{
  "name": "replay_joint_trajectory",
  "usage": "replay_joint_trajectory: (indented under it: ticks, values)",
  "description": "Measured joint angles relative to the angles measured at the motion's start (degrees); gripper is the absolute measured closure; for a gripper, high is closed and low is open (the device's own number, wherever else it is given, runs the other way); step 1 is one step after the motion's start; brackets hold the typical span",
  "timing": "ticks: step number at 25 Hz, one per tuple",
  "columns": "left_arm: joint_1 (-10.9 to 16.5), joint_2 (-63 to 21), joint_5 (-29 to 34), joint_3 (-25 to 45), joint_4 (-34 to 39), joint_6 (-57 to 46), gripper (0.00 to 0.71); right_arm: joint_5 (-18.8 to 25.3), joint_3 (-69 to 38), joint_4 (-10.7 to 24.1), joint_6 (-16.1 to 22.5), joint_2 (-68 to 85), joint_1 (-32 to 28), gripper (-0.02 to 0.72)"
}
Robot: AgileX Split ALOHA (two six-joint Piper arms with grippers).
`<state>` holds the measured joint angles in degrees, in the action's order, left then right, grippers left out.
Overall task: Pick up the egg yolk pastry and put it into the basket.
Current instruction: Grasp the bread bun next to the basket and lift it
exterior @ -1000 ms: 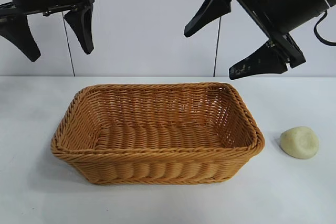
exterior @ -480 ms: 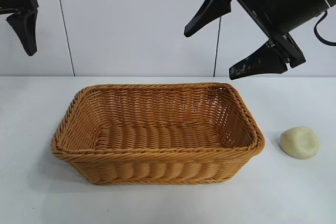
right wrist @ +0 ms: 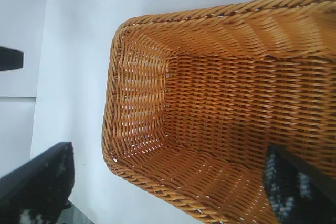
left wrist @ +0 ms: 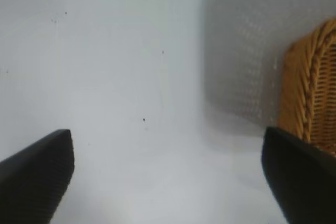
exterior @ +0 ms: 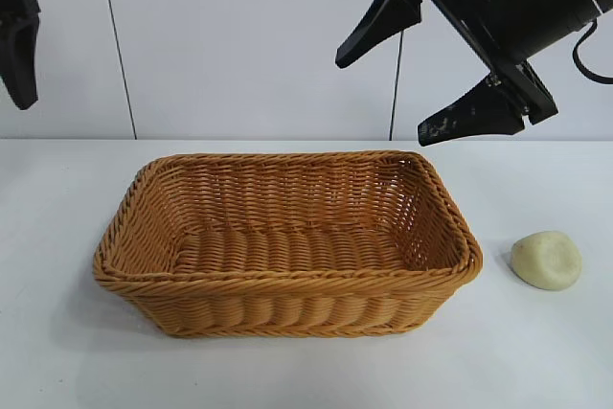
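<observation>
Pastry (exterior: 546, 260) lies beside the empty basket (exterior: 287, 280), and the right gripper (exterior: 421, 83) hangs above, jaws spread.

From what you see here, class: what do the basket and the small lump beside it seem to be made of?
The basket: woven wicker or rattan-like strands, golden-brown with a slight sheen; it could be plastic imitation. Sign: visible weave and braided rim. The egg yolk pastry: pale, smooth, matte, dough-like, with a shallow dimple; real or replica is unclear.

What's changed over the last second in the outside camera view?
The left gripper, open and empty, slid left across the exterior view until only one finger shows at the edge. The right gripper hangs open above the basket as before; the egg yolk pastry lies untouched on the table beside it.
</observation>
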<state>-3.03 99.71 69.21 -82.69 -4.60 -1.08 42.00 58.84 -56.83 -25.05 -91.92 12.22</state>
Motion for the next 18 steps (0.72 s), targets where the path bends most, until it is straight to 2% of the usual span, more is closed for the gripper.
replay_joint_trajectory:
  ticks: [5,13,18]
  values:
    - [0.0,-15.6,0.1,15.5,1.0,0.2,0.015,0.0,0.0,0.0,0.0,0.0,0.0,0.008]
    - [0.0,-43.9,0.3,36.1,2.3,0.2,0.015,0.0,0.0,0.0,0.0,0.0,0.0,0.008]
    - [0.0,-59.9,-4.3,45.8,2.3,0.2,0.015,0.0,0.0,0.0,0.0,0.0,0.0,0.008]
